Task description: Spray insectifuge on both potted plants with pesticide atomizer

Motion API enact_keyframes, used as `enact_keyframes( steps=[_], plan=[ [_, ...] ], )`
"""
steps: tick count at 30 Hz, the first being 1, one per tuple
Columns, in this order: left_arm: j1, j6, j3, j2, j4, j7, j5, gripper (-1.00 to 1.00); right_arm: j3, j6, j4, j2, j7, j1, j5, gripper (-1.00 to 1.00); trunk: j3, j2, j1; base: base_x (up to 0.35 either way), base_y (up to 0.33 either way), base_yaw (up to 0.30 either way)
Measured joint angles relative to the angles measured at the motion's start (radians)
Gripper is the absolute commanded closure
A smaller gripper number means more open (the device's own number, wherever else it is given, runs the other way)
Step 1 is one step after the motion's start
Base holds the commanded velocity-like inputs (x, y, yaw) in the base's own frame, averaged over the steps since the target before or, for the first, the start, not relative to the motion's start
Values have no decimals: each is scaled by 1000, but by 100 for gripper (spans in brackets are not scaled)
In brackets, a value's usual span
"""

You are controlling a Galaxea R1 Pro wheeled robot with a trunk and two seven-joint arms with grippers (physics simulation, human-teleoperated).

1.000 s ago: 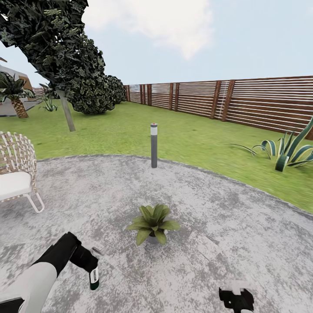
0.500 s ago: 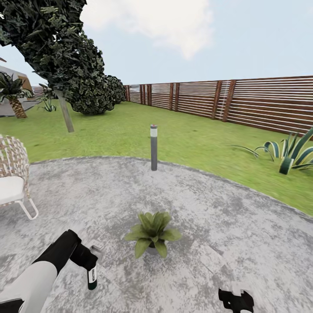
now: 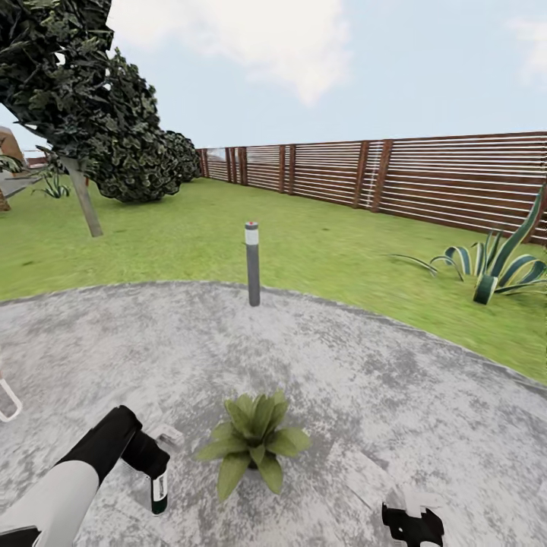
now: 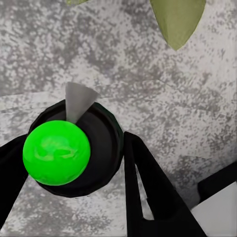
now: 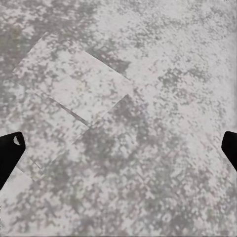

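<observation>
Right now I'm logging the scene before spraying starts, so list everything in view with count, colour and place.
potted plant: one, green, on the patio straight ahead.
patio: one, mottled grey, round, underfoot.
bollard lamp: one, grey, at the patio's far edge.
lawn: green, beyond the patio.
fence: brown slats, along the far side.
agave: one, striped green, on the lawn at right.
tree: dark green, far left.
pesticide atomizer: one, dark, in the left fingers.
left gripper: black, shut on the atomizer.
right gripper: black, open, low over the patio.
</observation>
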Motion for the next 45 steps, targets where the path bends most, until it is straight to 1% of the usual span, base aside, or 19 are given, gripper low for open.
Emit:
enact_keyframes(
  steps=[5,20,29,30,32,37,39,41,43,45],
  plan=[
    [2,0,-51,2,10,-1,0,100,0,0,-1,0,-2,0,-1,-100,-1,0,1,41,11,-12],
    [2,0,-58,4,15,-1,3,100,-1,0,-1,0,-5,0,-3,-100,-23,0,1,5,4,0],
    [4,0,-58,-1,17,-5,3,100,-3,0,-2,-3,-5,0,-3,-100,-37,0,0,180,106,0],
    [29,-1,-82,3,17,-5,-27,100,-3,-1,-1,-8,-2,0,-2,-100,-37,0,1,9,4,0],
    [50,-1,-93,7,16,-6,-38,100,-2,-1,-1,-10,0,0,-2,-100,-37,0,1,2,1,0],
    [48,1,-93,0,13,-7,-37,100,-2,0,-1,-10,-2,0,-2,-100,-37,0,1,0,0,0],
    [42,2,-95,-2,14,-25,-35,100,-1,0,-1,-10,-3,0,-2,-100,-37,0,1,0,0,-4],
    [37,13,-96,-2,9,-92,-38,100,-1,0,-1,-9,-2,0,-1,-100,-37,0,1,0,0,-142],
    [36,23,-97,-3,7,-126,-45,100,-1,0,-1,-8,-2,0,-2,-100,-37,0,1,0,0,-240],
    [39,30,-98,-2,11,-146,-61,100,-1,0,0,-9,-2,0,-3,-100,-37,0,1,0,0,-286]
  ],
)
